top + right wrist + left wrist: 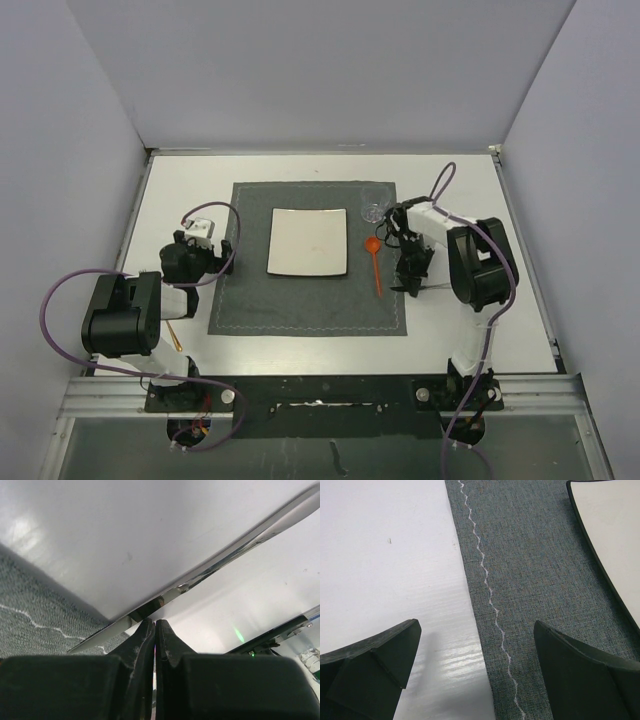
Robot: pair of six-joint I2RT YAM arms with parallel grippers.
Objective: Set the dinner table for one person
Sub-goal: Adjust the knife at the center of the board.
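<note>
Hovering my left gripper [476, 630], fingers spread, at the left edge of the mat [535, 580], ready for cutlery; my right gripper [155, 625], fingers pressed together, meets a metal utensil [200, 575] (knife, probably) on the table [175, 185], which underlies everything.

An overhead camera is looking down on the whole dinner table [190, 180] from above and behind both arms. The left wrist camera is peering closely past its own fingers [370, 665] at the placemat [535, 580] edge and plate [615, 530] corner, both also showing overhead. The right wrist camera is skimming low along the tabletop.
</note>
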